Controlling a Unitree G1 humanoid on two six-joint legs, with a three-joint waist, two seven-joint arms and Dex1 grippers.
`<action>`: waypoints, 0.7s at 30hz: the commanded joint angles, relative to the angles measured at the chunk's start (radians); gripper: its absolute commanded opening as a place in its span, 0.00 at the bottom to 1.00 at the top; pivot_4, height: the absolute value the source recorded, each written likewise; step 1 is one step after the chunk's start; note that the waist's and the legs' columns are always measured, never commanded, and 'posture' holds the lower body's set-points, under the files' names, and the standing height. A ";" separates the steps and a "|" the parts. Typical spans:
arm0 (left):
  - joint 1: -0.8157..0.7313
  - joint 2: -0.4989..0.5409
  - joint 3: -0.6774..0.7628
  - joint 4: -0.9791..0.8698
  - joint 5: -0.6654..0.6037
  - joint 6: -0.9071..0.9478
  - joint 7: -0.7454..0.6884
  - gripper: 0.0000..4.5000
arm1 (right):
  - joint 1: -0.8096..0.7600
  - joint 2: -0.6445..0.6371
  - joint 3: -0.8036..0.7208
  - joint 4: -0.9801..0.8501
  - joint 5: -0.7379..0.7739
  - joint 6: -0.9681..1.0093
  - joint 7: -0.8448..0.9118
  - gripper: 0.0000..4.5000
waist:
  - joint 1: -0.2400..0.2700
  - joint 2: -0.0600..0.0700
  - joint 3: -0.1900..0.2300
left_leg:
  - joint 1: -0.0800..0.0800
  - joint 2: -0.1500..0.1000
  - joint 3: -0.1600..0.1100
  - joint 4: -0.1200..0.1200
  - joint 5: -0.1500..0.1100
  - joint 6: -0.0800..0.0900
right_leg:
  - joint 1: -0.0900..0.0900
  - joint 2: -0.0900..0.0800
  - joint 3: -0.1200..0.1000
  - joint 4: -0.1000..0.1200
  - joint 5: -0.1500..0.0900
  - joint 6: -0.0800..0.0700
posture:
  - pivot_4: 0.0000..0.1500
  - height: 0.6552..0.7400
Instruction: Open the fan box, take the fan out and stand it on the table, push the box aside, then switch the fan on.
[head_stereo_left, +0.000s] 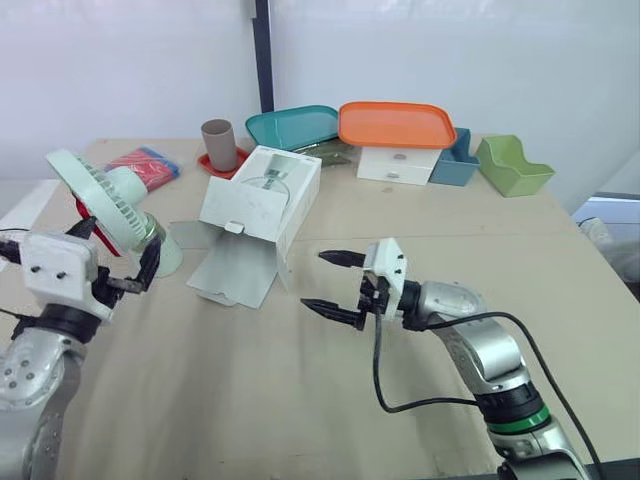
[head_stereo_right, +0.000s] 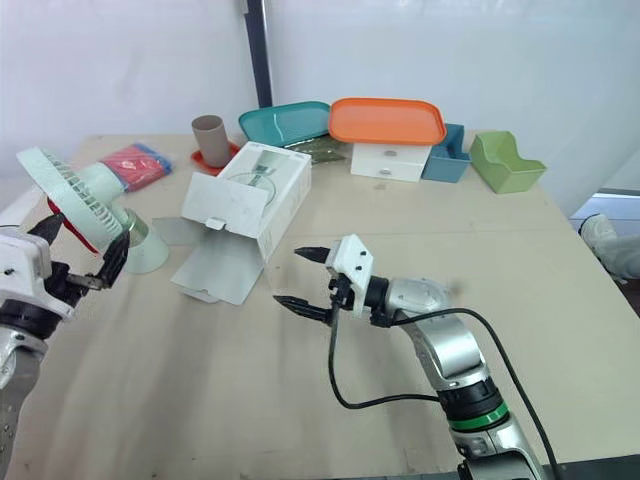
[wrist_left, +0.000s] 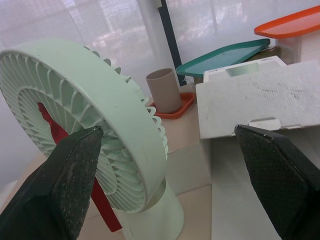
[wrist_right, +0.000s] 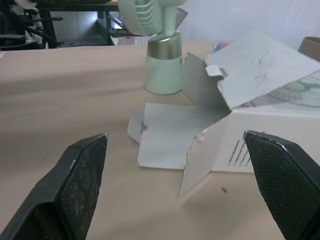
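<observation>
Fan (head_stereo_left: 100, 195) out of the box and standing upright on its base at the left edge of the frame, head tilted forward. It is on the table (head_stereo_left: 250, 400), just left of the box's loose flaps.

Left gripper (head_stereo_left: 115, 250) released, its fingers spread wide either side of the fan's lower part. No grip that I can make out.

Box (head_stereo_left: 262, 195) lies open in the upper middle of the frame, mouth toward the robot. Its front flap (head_stereo_left: 232, 270) lies flat on the table.

Right gripper (head_stereo_left: 314, 280) also released, jaws wide. It hovers at centre frame, just right of the flap and pointing at the box.

Step in hand, by my reading: the fan is placed and pushing the box aside comes next. That probably falls to the right gripper, which would need a flat contact on the box's near side and a sideways shove, not a pinch.

In the way:
- The fan sits close on the box's left, so a push that way risks toppling it.
- Across the top of the frame are a cup (head_stereo_left: 219, 143) on a red saucer (head_stereo_left: 213, 165), a teal tray (head_stereo_left: 292, 126) and an orange tray (head_stereo_left: 395, 124) on a white drawer unit (head_stereo_left: 398, 165).
- Further right are a blue bin (head_stereo_left: 455, 160) and a green bin (head_stereo_left: 512, 165).
- A red packet (head_stereo_left: 145, 163) lies upper left.

The bare table at lower right looks the safest way to push.
</observation>
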 joint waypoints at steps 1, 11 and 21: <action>-0.001 -0.010 0.022 -0.009 0.022 -0.018 -0.005 0.99 | -0.020 0.010 0.007 -0.065 -0.001 0.029 -0.031 1.00 | 0.000 0.000 0.000 | 0.000 0.000 0.000 0.000 0.000 0.000 | 0.000 0.000 0.000 0.000 0.000 0.000 | 1.00 1.00; -0.085 -0.057 0.037 0.007 0.043 0.030 0.048 0.99 | -0.019 0.005 0.014 -0.045 -0.024 0.017 -0.038 1.00 | 0.000 0.000 0.000 | 0.000 0.000 0.000 0.001 -0.001 0.001 | 0.000 0.000 -0.001 0.000 0.000 0.000 | 1.00 1.00; -0.203 -0.102 0.074 0.003 -0.040 0.153 0.114 0.99 | -0.017 -0.002 0.015 -0.037 -0.031 0.005 -0.030 1.00 | 0.000 0.000 0.000 | -0.001 0.000 -0.001 0.002 -0.001 0.001 | 0.000 0.000 -0.001 0.000 0.000 0.001 | 1.00 1.00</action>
